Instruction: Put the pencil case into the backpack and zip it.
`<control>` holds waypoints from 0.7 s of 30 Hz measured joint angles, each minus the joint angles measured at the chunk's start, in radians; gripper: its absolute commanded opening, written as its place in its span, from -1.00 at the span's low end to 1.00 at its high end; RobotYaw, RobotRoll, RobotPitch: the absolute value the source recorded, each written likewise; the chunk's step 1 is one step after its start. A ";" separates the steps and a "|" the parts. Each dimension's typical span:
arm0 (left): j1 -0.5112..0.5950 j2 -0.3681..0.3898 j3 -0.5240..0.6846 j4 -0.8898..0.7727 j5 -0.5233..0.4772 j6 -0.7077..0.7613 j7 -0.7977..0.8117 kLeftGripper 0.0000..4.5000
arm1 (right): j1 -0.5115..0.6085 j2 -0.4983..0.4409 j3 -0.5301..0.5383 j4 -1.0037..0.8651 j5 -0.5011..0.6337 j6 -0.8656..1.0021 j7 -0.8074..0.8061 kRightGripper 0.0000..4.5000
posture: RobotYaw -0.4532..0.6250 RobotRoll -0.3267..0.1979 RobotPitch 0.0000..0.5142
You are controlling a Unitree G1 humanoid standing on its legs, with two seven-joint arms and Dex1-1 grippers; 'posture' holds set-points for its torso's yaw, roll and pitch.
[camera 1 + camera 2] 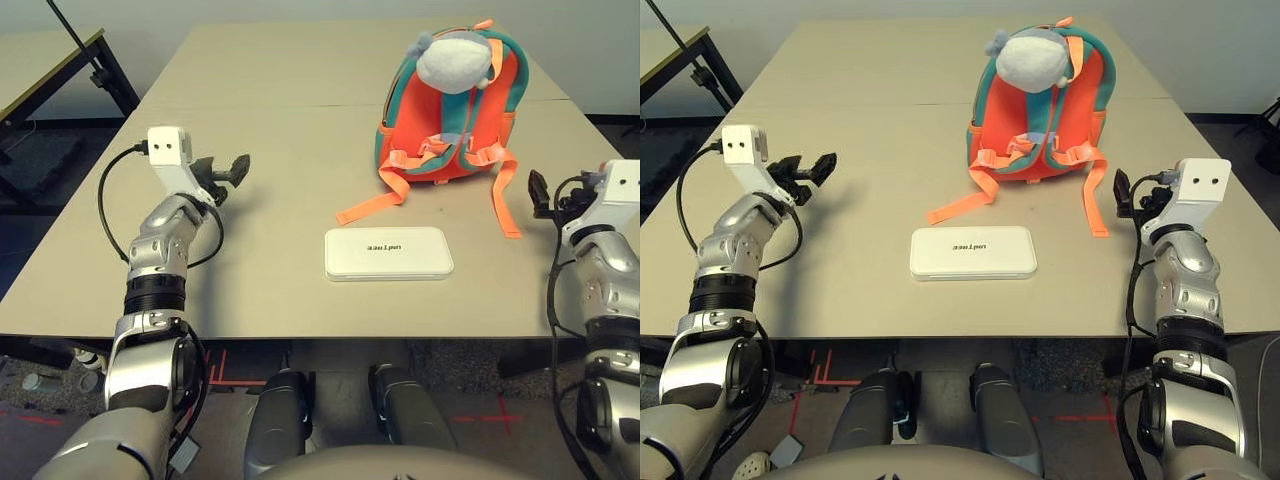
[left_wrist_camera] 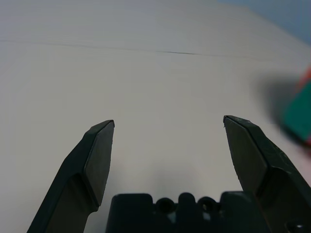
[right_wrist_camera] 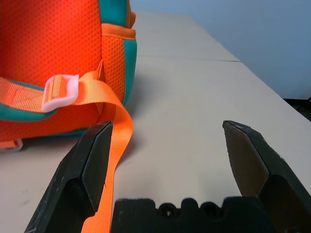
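Beige and bare, the counter is made of two tops joined along a seam, and all the task's things are laid on it. The pencil case is set flat near the front edge, lettering up, midway between the arms, probably so that either pincer can reach it. Behind it the backpack is stood upright, strap side forward, its orange straps trailed toward the case and a plush toy hung at its top. The left pincer is held spread and empty, well apart from the case. The right pincer is likewise held spread, nothing pinched, just beside a trailing strap. No grasp is yet begun.
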 measured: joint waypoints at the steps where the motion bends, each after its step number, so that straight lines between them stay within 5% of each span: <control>1: 0.000 0.005 -0.006 -0.018 -0.016 0.042 -0.021 1.00 | 0.005 -0.004 0.007 -0.015 -0.002 0.011 0.007 0.99 | -0.54 0.25 -0.59; 21: 0.077 0.028 -0.040 -0.198 -0.176 0.462 -0.145 1.00 | 0.058 -0.011 0.061 -0.131 -0.046 0.068 0.072 0.99 | -0.60 0.25 -0.62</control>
